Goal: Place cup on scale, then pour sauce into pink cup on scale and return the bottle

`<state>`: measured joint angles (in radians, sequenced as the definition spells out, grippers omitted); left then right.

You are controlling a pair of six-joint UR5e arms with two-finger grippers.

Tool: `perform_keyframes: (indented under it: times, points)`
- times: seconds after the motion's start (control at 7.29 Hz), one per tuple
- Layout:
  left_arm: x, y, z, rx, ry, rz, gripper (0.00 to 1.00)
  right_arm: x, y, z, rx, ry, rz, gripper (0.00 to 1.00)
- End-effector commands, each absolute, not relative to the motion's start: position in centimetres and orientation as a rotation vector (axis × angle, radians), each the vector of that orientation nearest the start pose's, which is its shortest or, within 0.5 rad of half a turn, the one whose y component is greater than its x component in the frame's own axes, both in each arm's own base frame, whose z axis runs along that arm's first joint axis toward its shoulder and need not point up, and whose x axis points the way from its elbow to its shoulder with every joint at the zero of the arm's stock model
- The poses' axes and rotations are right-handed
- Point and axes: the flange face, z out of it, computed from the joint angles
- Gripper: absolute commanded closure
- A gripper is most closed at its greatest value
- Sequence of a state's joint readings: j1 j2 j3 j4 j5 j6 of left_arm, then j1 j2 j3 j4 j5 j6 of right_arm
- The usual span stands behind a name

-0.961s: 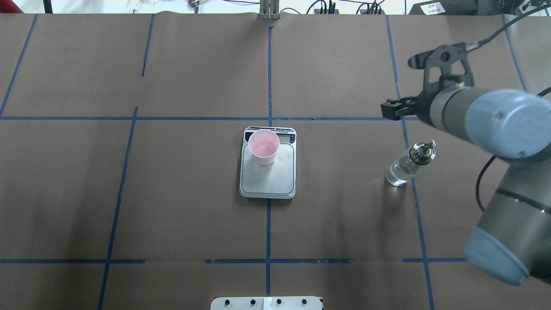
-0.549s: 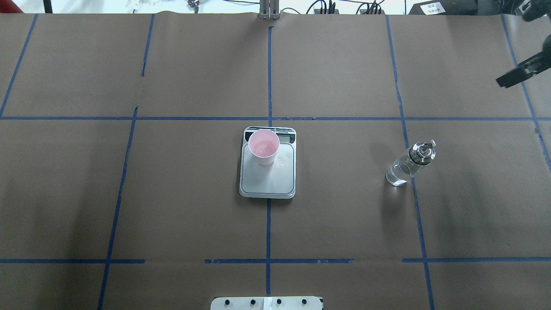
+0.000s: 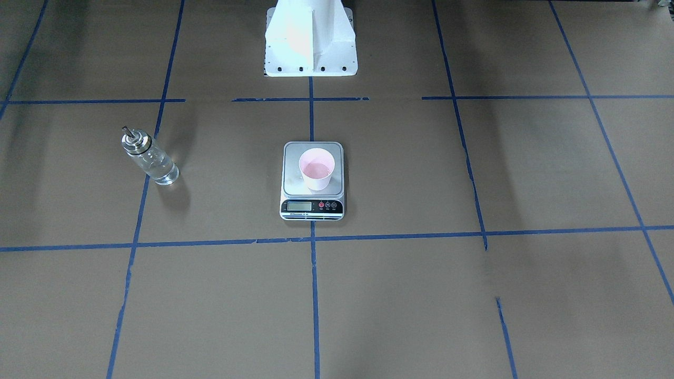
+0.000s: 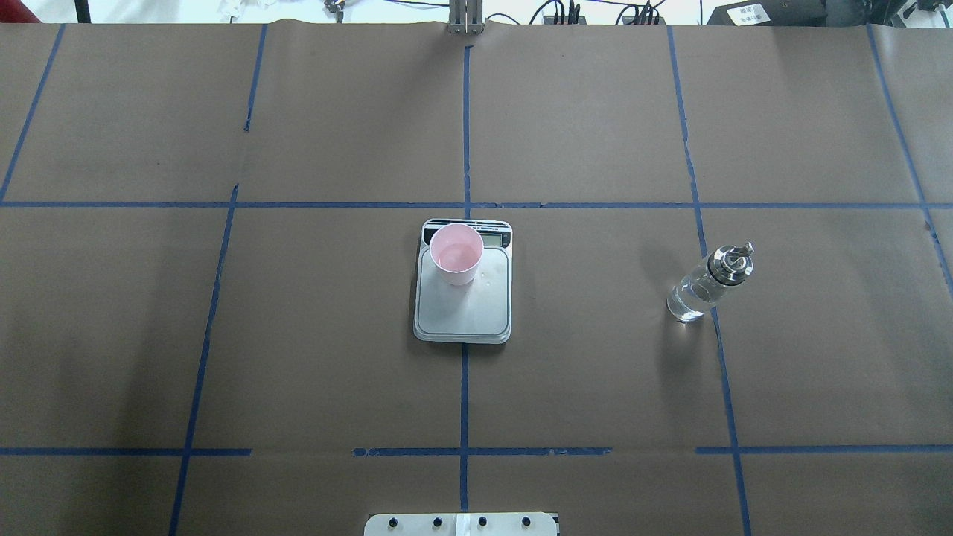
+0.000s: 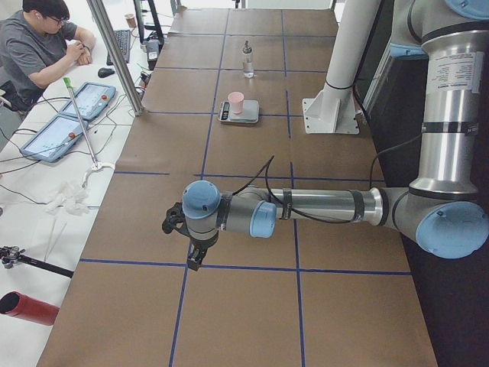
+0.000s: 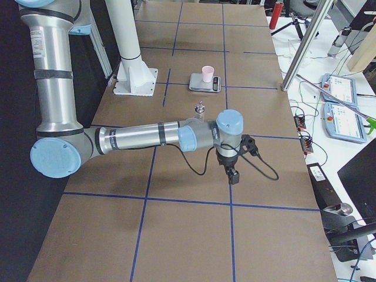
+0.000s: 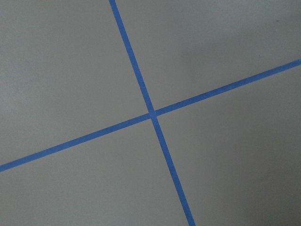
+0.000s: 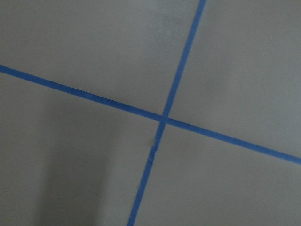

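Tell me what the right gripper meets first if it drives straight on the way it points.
The right gripper points down, so most likely the brown-papered table, near a blue tape crossing. Nothing else shows in its line.

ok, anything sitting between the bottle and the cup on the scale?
Nothing visible. The bottle stands upright on the robot's right of the scale, the cup sits on its platform, and only bare brown paper lies between them.
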<state>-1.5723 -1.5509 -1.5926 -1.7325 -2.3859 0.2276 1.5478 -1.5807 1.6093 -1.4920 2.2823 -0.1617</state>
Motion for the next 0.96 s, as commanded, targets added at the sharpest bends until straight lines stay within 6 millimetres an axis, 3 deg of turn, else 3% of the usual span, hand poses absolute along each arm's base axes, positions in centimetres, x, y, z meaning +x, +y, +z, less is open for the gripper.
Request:
perform_keyframes:
  times: [0.0,0.27,0.41,0.55,0.82]
  points:
    - [-6.2,-49.4,63.8,0.242,0.785,0.277,0.00,10.3,-47.7,65.7,0.094,-0.740,-0.079,0.00]
    - [-6.3,-49.3,63.8,0.236,0.786,0.273,0.00,9.8,-48.3,64.0,0.021,-0.748,0.054,0.00]
    - [-6.2,-49.1,63.4,0.197,0.791,0.258,0.00,8.6,-48.7,63.0,0.026,-0.747,0.078,0.00]
    - [-6.3,-48.5,62.1,0.152,0.796,0.236,0.00,6.9,-48.7,63.6,0.024,-0.745,0.045,0.00]
    - [-6.2,-48.0,62.0,0.142,0.796,0.233,0.00,6.5,-48.6,63.7,0.021,-0.748,0.037,0.00]
